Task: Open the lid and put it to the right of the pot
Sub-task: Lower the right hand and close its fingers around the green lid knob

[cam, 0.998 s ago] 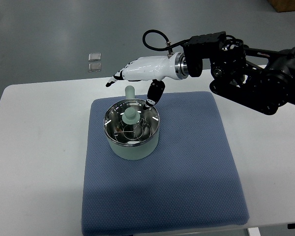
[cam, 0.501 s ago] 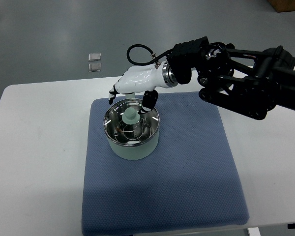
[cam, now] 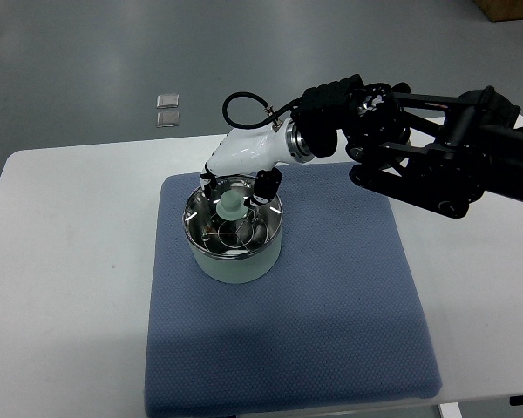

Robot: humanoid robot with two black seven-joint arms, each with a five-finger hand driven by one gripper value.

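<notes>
Lid (cam: 233, 219) seated on pot (cam: 234, 239) nr mat's (cam: 331, 331) far-left corner, knob (cam: 231, 205) bracketed by right hand (cam: 235, 185) w/ fingers (cam: 266, 186) spread either side, not clamped yet, prob lining up for lift.

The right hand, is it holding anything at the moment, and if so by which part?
Cannot be told for sure. The right hand is down around the lid's knob, fingers on both sides, lid still on the pot.
</notes>
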